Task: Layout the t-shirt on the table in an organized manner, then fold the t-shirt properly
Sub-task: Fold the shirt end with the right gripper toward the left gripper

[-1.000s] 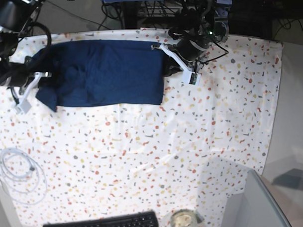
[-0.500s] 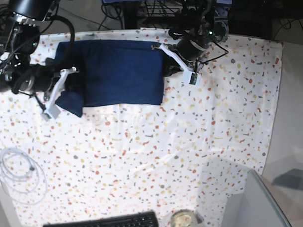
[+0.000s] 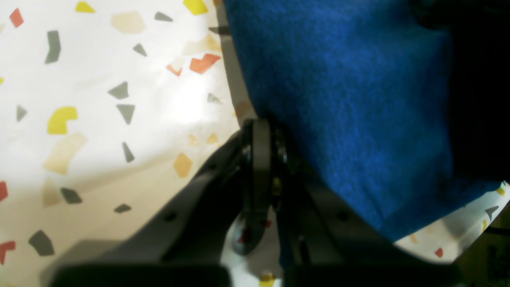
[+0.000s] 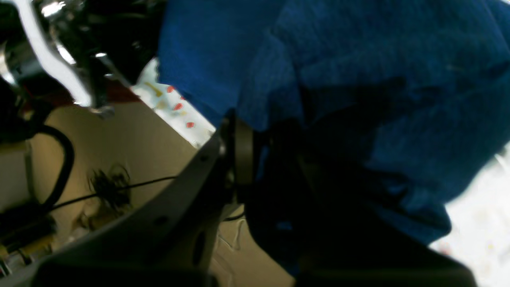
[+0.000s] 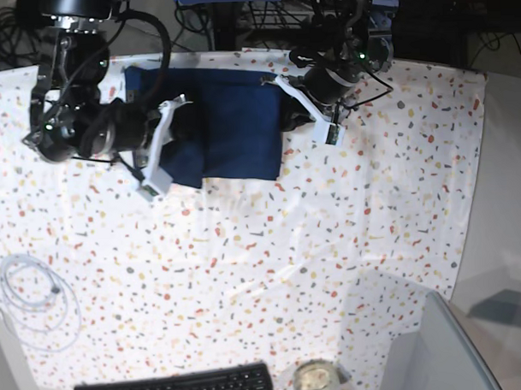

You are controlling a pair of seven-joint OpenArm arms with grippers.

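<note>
My left end effector (image 5: pixel 285 119) holds the t-shirt (image 5: pixel 232 119) hem clenched just above the surface (image 5: pixel 331 244) while my right end effector (image 5: pixel 174 134), gripping the opposite edge, carries it across for a fold.

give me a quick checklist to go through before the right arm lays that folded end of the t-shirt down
1. Right gripper shut on the t-shirt: ok, cloth bunches at its closed jaws.
2. Left gripper shut on the opposite edge: ok.
3. That edge lies flat on the table: not ok, the left gripper holds it slightly raised.
4. Carried end lined up with the layer below: cannot tell, the arm hides it.
5. Fold free of wrinkles: not ok, the right wrist view shows bunched fabric.
6. White cable and keyboard away from the shirt: ok.
</note>
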